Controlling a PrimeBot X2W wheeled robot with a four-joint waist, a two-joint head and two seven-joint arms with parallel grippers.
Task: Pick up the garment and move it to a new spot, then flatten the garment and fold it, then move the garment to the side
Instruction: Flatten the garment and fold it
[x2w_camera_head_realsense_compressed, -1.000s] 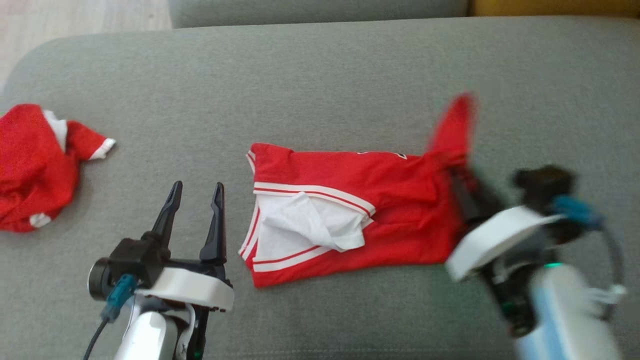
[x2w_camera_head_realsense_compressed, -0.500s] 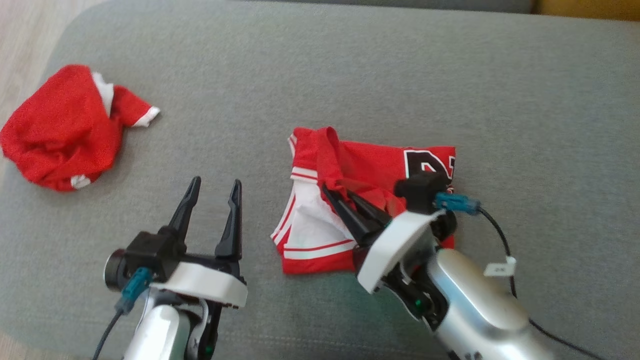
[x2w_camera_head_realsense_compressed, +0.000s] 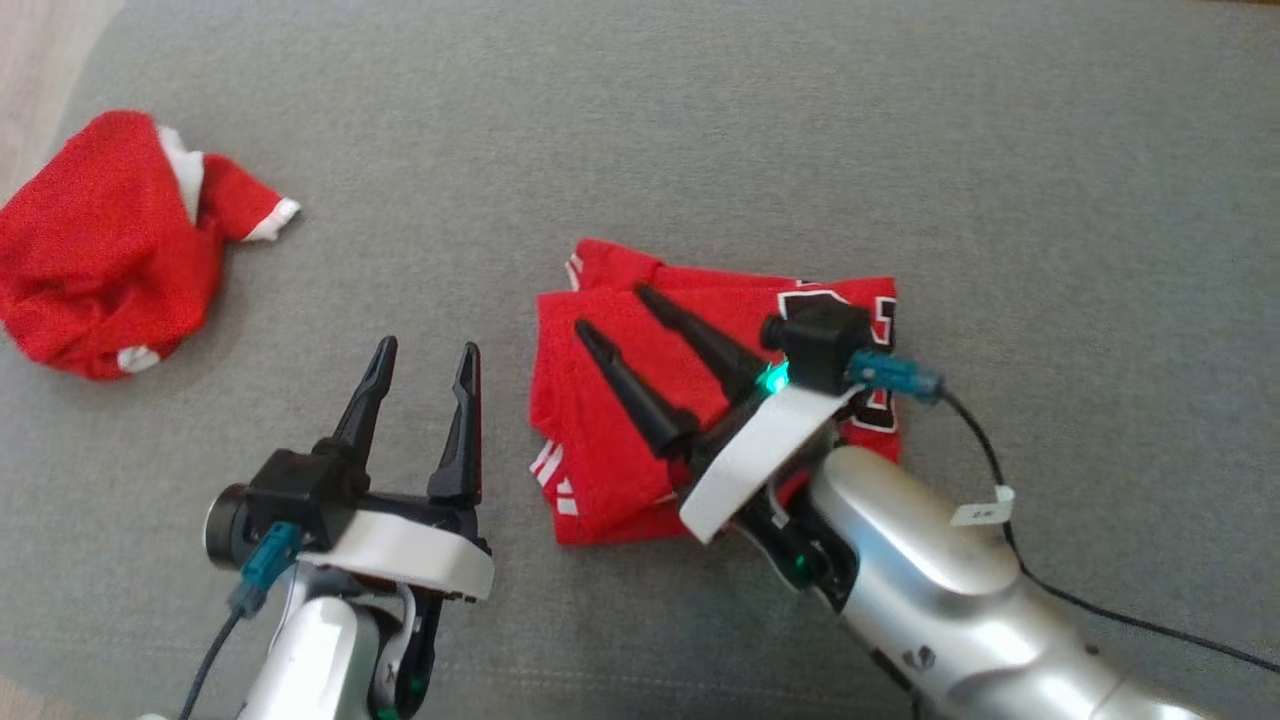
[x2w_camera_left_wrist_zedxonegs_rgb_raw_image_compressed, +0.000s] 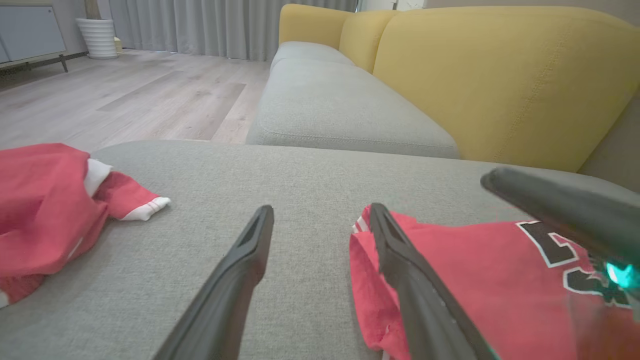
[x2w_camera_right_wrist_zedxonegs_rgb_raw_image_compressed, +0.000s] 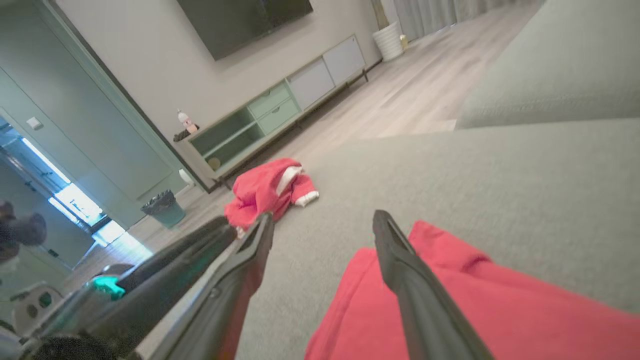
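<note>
The garment, a red jersey with white trim and a black number, lies folded over on the grey cushion. My right gripper hovers just above the garment's folded top layer, jaws open and holding nothing. In the right wrist view the right gripper spreads over the garment's left edge. My left gripper stands open over bare cushion just left of the garment. The left wrist view has the left gripper beside the garment.
A second red garment, crumpled, lies at the cushion's far left near the edge, with wood floor beyond. A yellow sofa back rises behind the seat. A black cable trails from my right arm.
My right gripper carried the garment's right end over to the left, doubling it onto itself, then opened and let go. The head camera shifted too. The left gripper stayed open.
</note>
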